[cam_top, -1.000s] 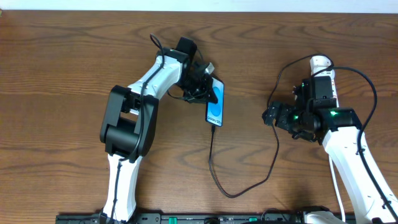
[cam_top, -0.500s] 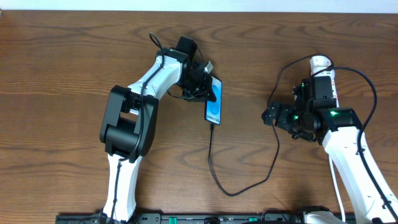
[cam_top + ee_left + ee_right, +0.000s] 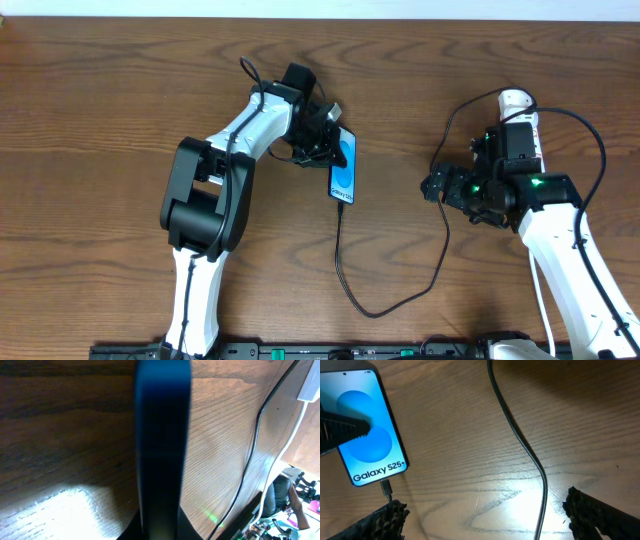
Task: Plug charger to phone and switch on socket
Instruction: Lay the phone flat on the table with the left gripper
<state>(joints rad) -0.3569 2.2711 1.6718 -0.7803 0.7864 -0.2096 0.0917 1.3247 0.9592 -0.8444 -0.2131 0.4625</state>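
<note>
The phone [image 3: 343, 168], cyan screen lit, lies near the centre, and my left gripper [image 3: 327, 141] is shut on its upper part. In the left wrist view the phone [image 3: 162, 445] shows edge-on as a dark blue bar between the jaws. The charger [image 3: 345, 270] runs from the phone's bottom edge in a loop toward the right arm. In the right wrist view its plug tip [image 3: 386, 488] meets the phone [image 3: 370, 435] below the "Galaxy S25+" text. My right gripper [image 3: 438, 188] stands open over bare wood beside the charger cable [image 3: 520, 445]. The socket [image 3: 514, 99] shows only its white rounded end behind the right arm.
A white cord [image 3: 286, 442] and the socket's corner [image 3: 311, 382] sit at the right edge of the left wrist view. A black rail [image 3: 330, 351] runs along the table's front edge. Bare wood [image 3: 100, 120] lies to the left.
The phone has shifted slightly left in the left gripper and looks a little narrower from above. The right arm has not moved.
</note>
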